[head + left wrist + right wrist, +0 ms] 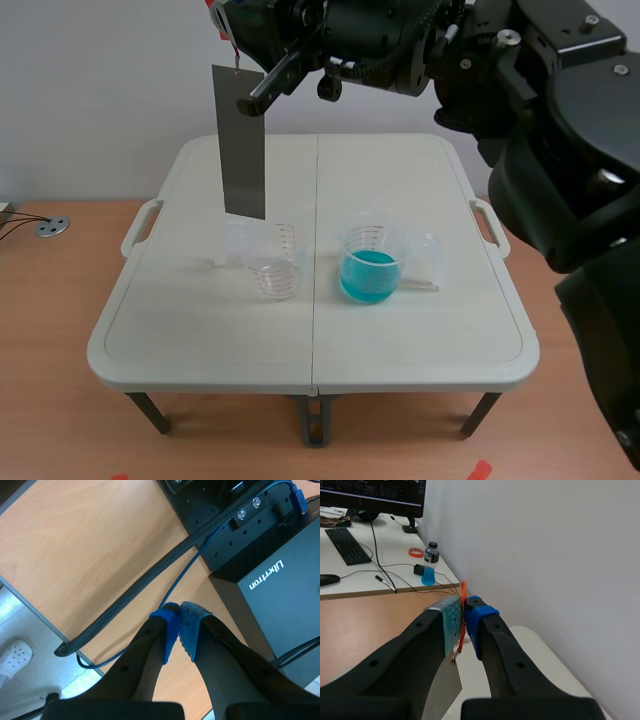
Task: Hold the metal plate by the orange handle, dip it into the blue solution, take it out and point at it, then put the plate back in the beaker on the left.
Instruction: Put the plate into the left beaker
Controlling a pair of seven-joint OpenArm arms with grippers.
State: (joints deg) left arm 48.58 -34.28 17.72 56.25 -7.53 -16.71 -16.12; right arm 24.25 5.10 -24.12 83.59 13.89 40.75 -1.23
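Metal plate (241,140): a long, flat, dull grey strip hanging upright in the air over the left half of the folding table (200,340), clear of both beakers; its lower edge is above the rim of the empty beaker (274,268), on the far side of it as seen. Orange handle (463,592): a thin loop fixed to the plate's top end, pinched between the pads of the right gripper (465,625), whose fingers are clamped on it; the right arm crosses the top of the scene from the right, and the far right corner of the table shows just below it. Beaker of blue solution (370,265): clear, graduated, about one-third full, standing just right of the table's centre seam and near the empty beaker; a clear part beside each beaker can be made out. Left gripper (180,625): fingers closed on nothing, blue pads meeting, well away from the table, above a wooden surface (90,545); a braided cable (150,575) and a black box (280,600) lie ahead of it. Background, right wrist view: a desk with a bottle (430,565) of blue liquid, a keyboard (345,545) and a roll of orange tape (416,552).
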